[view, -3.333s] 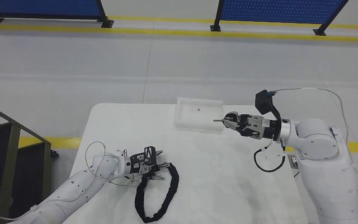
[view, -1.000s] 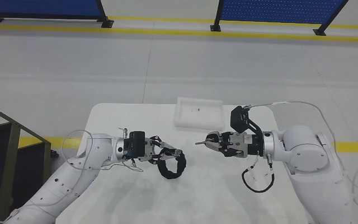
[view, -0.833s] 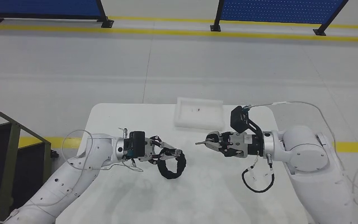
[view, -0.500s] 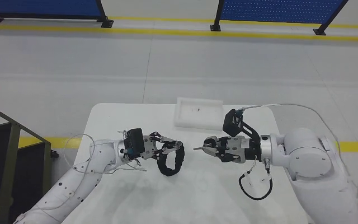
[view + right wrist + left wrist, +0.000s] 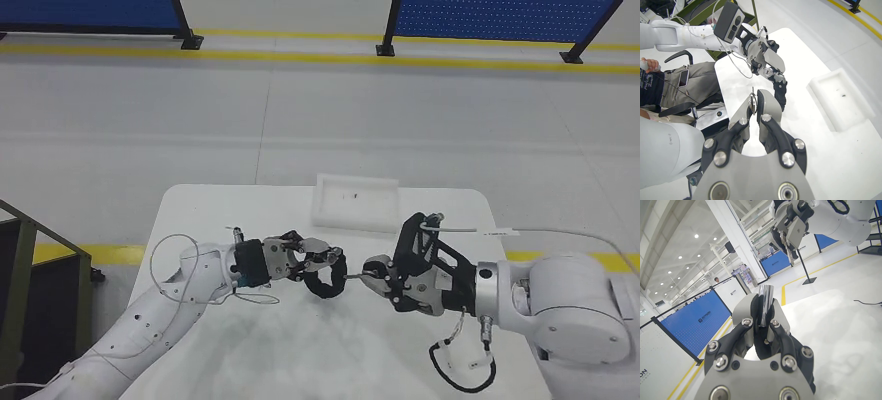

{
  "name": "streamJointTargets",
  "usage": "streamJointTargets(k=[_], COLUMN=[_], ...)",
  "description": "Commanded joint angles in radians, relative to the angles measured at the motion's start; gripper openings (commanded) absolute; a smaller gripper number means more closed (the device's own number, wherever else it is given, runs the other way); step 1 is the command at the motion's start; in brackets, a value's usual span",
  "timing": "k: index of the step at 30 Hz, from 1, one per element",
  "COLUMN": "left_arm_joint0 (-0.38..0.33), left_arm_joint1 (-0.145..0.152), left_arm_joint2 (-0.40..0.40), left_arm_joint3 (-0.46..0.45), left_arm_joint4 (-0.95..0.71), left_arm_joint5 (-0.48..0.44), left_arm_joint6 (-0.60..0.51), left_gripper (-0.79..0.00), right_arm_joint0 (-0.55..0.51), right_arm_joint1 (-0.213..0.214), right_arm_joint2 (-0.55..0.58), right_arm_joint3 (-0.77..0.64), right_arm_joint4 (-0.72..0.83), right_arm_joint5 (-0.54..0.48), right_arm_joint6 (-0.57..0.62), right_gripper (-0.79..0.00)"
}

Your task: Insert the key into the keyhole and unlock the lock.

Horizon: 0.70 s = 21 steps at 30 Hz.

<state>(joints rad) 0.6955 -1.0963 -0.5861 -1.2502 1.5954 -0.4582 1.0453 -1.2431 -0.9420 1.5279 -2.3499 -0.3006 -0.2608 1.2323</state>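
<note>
- My left gripper (image 5: 308, 262) clenches the cable lock's chrome cylinder (image 5: 765, 302) above the counter (image 5: 200, 220).
- My right gripper (image 5: 753, 100) pinches the key (image 5: 788, 252), near the keyhole (image 5: 768, 71) but apart.

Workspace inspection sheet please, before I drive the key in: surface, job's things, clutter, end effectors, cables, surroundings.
Surface: white table.
Job's things: lock cylinder held up off the table, keyhole facing the key; key tip short of the keyhole, not inserted.
Clutter: white foam tray at the table's far edge.
End effectors: left end effector shut on the lock; right end effector shut on the key.
Cables: black cable loop hanging under the right arm; white cable along its top.
Surroundings: blue barriers, yellow floor line beyond the table.
</note>
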Motion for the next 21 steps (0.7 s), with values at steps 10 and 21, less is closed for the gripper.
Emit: streamJointTargets(k=[10, 21], left_arm_joint0=[-0.024, -0.016], left_arm_joint1=[-0.05, -0.072], left_arm_joint2=[0.016, -0.007], left_arm_joint3=[0.042, 0.055], left_arm_joint4=[0.054, 0.067], left_arm_joint5=[0.117, 0.132], left_arm_joint6=[-0.027, -0.073], left_gripper=[-0.785, -0.785], right_arm_joint0=[0.032, 0.06], right_arm_joint1=[0.004, 0.006], right_arm_joint2=[-0.069, -0.122], right_arm_joint3=[0.0, 0.0], right_arm_joint4=[-0.155, -0.258], right_arm_joint5=[0.079, 0.149], right_arm_joint6=[-0.049, -0.073], right_gripper=[-0.785, -0.785])
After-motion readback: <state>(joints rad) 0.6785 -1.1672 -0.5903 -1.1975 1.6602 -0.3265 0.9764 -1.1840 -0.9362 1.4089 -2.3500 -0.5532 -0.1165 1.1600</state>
